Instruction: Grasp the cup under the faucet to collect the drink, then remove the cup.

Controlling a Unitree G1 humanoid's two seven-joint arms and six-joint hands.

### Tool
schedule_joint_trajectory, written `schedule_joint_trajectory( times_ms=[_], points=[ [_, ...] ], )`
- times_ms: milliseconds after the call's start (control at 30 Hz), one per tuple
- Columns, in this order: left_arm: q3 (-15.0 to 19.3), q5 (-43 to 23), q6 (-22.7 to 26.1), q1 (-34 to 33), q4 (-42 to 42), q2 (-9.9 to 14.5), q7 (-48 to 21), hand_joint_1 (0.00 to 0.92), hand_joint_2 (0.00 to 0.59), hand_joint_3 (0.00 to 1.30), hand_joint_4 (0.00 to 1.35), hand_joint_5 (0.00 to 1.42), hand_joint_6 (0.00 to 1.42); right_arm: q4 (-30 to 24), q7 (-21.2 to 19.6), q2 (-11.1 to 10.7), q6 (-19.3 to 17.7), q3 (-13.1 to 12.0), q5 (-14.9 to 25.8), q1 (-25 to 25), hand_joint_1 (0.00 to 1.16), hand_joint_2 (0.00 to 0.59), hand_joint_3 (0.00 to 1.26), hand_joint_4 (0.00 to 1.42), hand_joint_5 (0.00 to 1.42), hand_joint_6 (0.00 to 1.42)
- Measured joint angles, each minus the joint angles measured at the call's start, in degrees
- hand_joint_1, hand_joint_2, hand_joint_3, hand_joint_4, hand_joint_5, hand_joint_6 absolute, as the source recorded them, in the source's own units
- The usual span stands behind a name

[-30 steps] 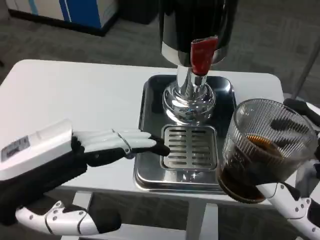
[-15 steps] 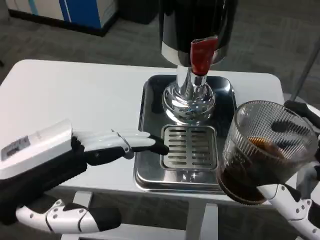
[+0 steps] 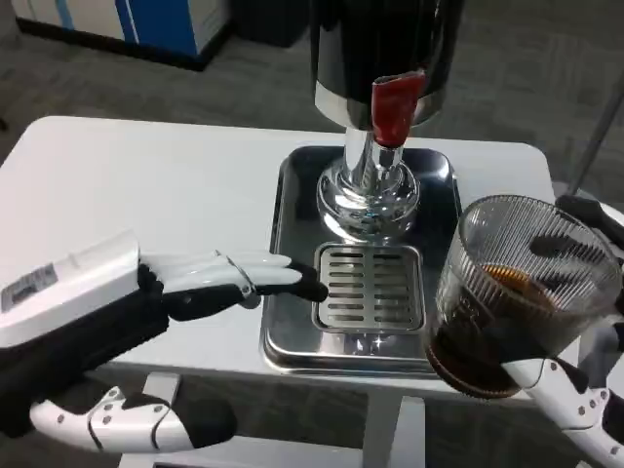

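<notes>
We see the ribbed glass cup (image 3: 522, 292) held in the right robot hand (image 3: 575, 322), lifted off to the right of the steel tray (image 3: 283, 292), with dark drink in its lower part. The faucet (image 3: 395, 105), with its red lever, stands above the slotted drip grate (image 3: 370, 286). Our left robot hand (image 3: 229, 283) hovers flat and holding nothing, fingers out together, fingertips over the tray's left edge on the white table (image 3: 146, 185).
</notes>
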Motion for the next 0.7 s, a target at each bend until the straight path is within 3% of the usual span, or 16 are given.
schedule_joint_trajectory(
  times_ms=[700],
  points=[
    [0.25, 0.0, 0.0, 0.0, 0.27, -0.01, 0.0, 0.0, 0.2, 0.22, 0.12, 0.14, 0.36, 0.0, 0.34, 0.18, 0.0, 0.31, 0.48, -0.98, 0.73, 0.249, 0.78, 0.97, 1.16, 1.42]
  ],
)
